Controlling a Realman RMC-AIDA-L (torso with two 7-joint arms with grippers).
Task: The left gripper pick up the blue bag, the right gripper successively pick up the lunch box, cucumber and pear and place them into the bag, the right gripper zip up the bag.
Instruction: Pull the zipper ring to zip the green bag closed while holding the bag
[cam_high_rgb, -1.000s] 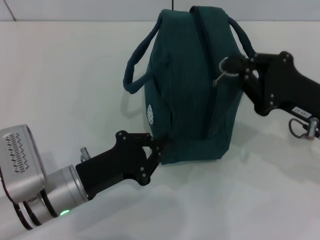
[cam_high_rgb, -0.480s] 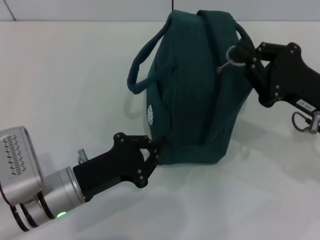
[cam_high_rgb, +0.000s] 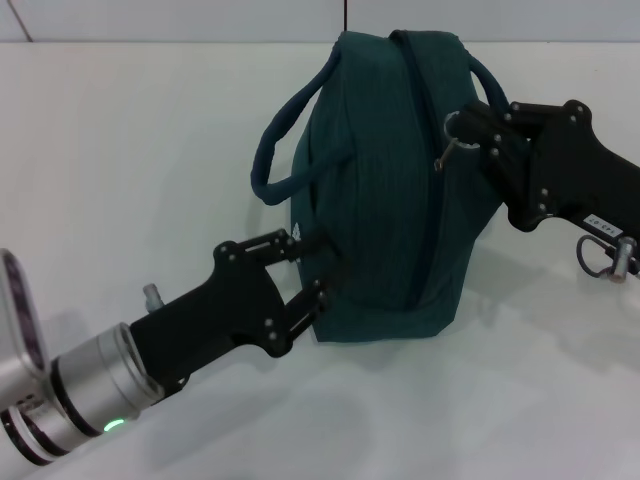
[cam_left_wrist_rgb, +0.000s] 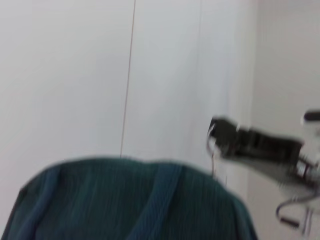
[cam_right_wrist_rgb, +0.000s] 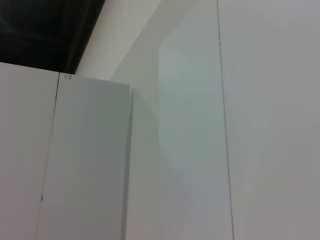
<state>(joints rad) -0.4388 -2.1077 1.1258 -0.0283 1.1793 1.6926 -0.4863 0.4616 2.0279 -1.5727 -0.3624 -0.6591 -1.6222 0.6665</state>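
The blue bag (cam_high_rgb: 385, 180) stands upright on the white table, its zipper running over the top and down the side facing me. My left gripper (cam_high_rgb: 313, 270) is open at the bag's lower left corner, its fingers spread beside the fabric. At the bag's upper right, my right gripper (cam_high_rgb: 470, 128) is shut on the metal ring pull (cam_high_rgb: 453, 135). The left wrist view shows the bag's top (cam_left_wrist_rgb: 125, 200) with the right gripper (cam_left_wrist_rgb: 222, 137) beyond it. The lunch box, cucumber and pear are out of view.
White table (cam_high_rgb: 120, 150) surface lies all around the bag. One loop handle (cam_high_rgb: 285, 135) sticks out to the bag's left. The right wrist view shows white wall panels (cam_right_wrist_rgb: 200, 150) and a dark area at the upper left.
My left gripper has opened and turned, letting go of the bag's lower corner. The right gripper, still on the ring pull, has stayed in place.
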